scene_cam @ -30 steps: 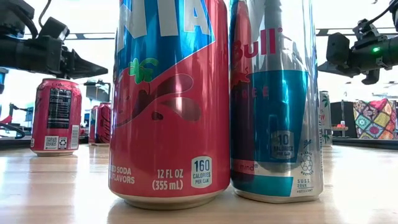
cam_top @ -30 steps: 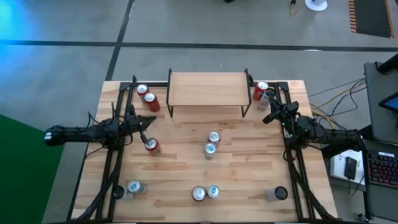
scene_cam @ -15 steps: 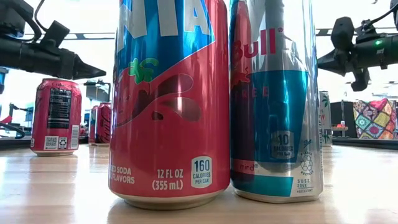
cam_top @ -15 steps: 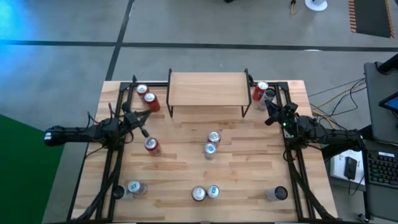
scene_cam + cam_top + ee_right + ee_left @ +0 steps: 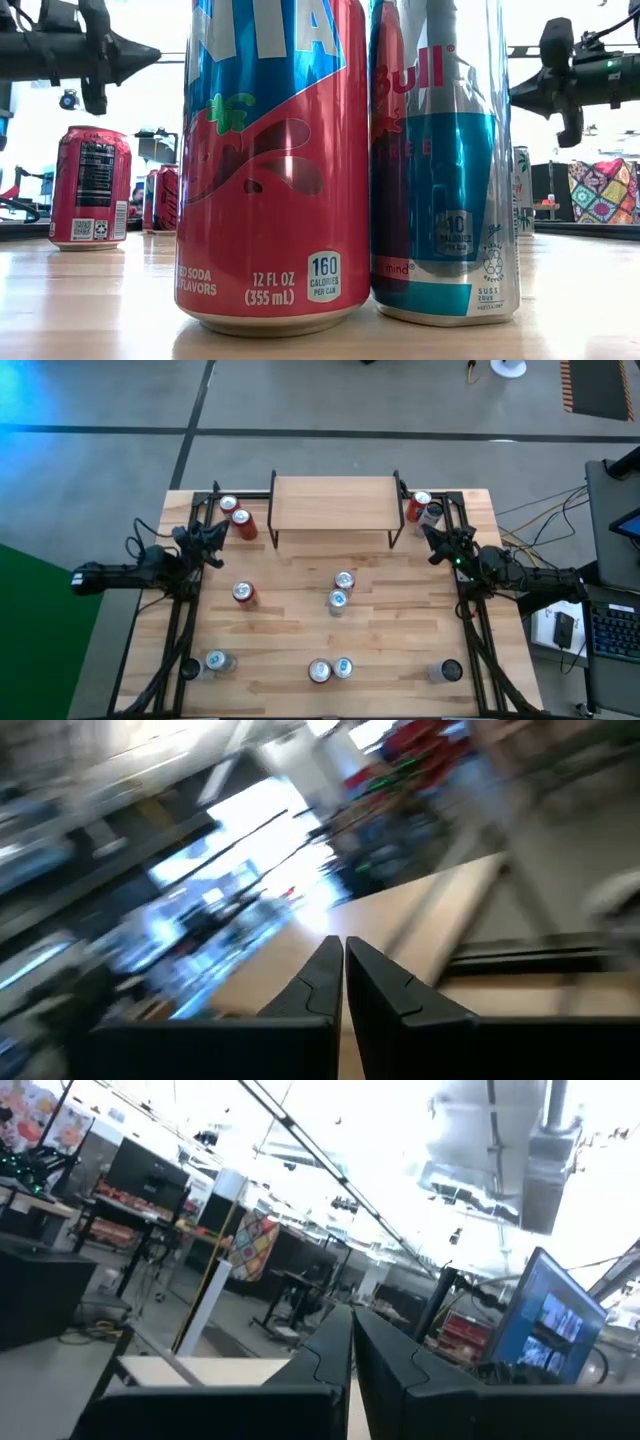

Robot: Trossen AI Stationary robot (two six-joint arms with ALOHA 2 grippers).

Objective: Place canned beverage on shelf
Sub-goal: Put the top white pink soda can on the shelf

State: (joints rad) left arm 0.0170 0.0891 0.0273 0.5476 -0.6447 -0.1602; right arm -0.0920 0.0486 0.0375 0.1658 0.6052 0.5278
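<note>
Nothing is on the shelf [image 5: 333, 499] yet: its plank top is bare in the high view, so the whole task looks to be ahead. The left pincer [image 5: 214, 536] hangs above the bench [image 5: 290, 610] with its fingers pressed together and empty, and the right pincer [image 5: 432, 536] is likewise closed on nothing (both wrist views show the dark fingers meeting with no can between them). Just beyond the left pincer, toward the shelf's end, stand two red cans [image 5: 235, 518]; another red can [image 5: 242, 593] sits on the bench a little nearer the front edge than that pincer. Just ahead of the right pincer, at the shelf's other end, is a pair of cans [image 5: 423, 508], one red and one silver. Two more cans [image 5: 340, 591] stand mid-bench between the pincers, and others sit along the front edge. Which can is meant to go first cannot be told. The low view is mostly filled by a red soda can [image 5: 270, 160] and a blue-silver can [image 5: 445, 160], which hide the shelf there; the right wrist view is smeared, so little beyond the fingers reads.
</note>
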